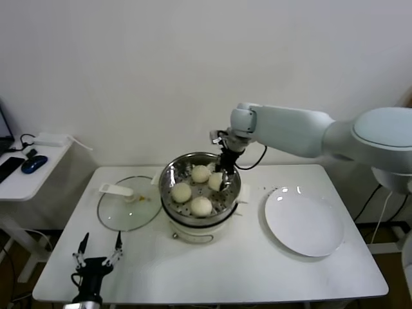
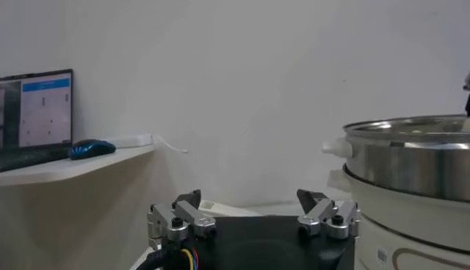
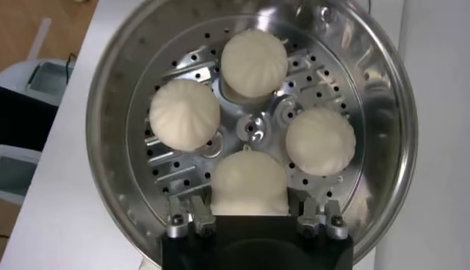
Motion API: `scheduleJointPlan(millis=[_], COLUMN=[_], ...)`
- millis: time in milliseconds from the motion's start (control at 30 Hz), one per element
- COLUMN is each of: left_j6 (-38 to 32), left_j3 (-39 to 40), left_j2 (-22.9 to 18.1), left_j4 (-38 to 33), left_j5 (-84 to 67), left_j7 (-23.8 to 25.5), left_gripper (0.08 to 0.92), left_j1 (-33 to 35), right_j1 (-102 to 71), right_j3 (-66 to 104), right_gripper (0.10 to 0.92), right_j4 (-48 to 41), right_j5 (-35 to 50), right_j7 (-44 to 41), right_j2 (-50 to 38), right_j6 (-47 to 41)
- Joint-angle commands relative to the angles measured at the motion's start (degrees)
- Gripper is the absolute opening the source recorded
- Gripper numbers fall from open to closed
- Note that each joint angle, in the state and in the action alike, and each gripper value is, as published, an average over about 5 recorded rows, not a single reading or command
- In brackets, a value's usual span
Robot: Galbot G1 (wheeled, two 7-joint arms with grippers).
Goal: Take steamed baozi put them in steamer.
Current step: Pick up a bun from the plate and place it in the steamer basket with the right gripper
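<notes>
Right gripper [image 1: 224,175] reaches forward, fingers clamped; left gripper [image 1: 98,248] waits low, fingers spread.

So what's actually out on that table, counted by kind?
Steamed baozi: 4, all in the steamer
Steamer: 1
Glass lid: 1
White plate: 1
Total: 7
</notes>
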Motion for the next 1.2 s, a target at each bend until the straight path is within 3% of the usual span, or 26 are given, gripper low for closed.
scheduleJointPlan(millis=[33, 933, 1200], left_j6=[-0.09, -0.08, -0.02], left_j3=[0.08, 0.14, 0.03], left_j2=[0.05, -0.01, -0.09], left_j4=[0.22, 0.72, 0.77], left_j5=[-0.13, 0.03, 0.03], left_j7=[0.0, 0.01, 0.01], left_gripper=[0.823, 0.823, 0.823], left_j1=[0.11, -0.17, -0.25], right_j1=[-2.22, -3.7, -2.42], right_j3=[0.14, 0.94, 0.68], right_gripper=[0.67, 0.673, 0.811], right_j4=[-1.9, -2.49, -2.15], right_j5=[-1.72, -2.71, -2.14], right_j7=[0.34, 1.24, -0.17], right_j2=[0.79, 0.23, -0.1], right_j6=[-0.19, -0.23, 0.26])
